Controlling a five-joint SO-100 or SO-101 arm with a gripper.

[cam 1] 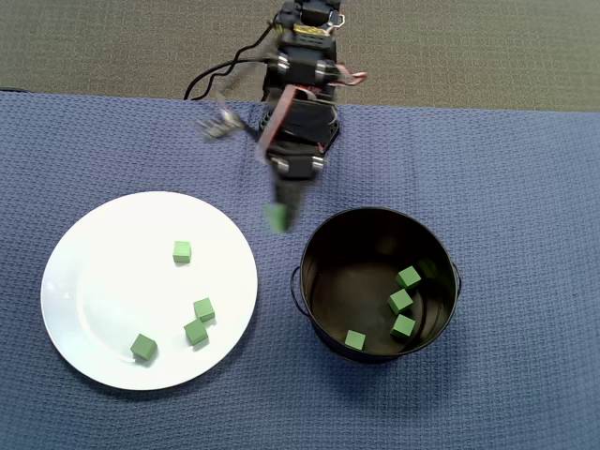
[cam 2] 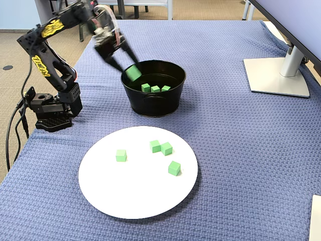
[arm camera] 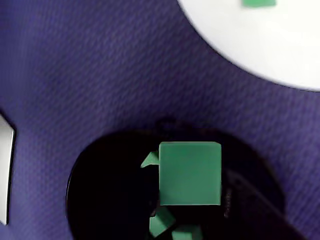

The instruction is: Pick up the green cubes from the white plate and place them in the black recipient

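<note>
The green cubes total nine in view: four lie loose on the white plate [cam 1: 94, 281], four rest on the floor of the black recipient [cam 1: 319, 319], and one is in transit. On the plate, the overhead view shows one cube [cam 1: 182, 251] toward the plate's centre, two cubes [cam 1: 203, 309] [cam 1: 195, 332] almost touching near the edge facing the recipient, and one cube [cam 1: 142, 348] near the lower rim. Inside the recipient sit four cubes [cam 1: 408, 277] [cam 1: 400, 301] [cam 1: 403, 326] [cam 1: 354, 339]. The carried cube [arm camera: 190, 173] is clenched in the jaws of the gripper [cam 1: 277, 217]; in the overhead view it hangs just outside the recipient's rim on the plate side, while the wrist view shows the recipient's opening directly beneath it. Judged from this layout, the task is roughly half complete: four cubes delivered, a fifth at the point of delivery, four remaining on the plate. Plate and recipient stand side by side, close but not touching, on the desk's blue cloth [cam 1: 525, 187].
</note>
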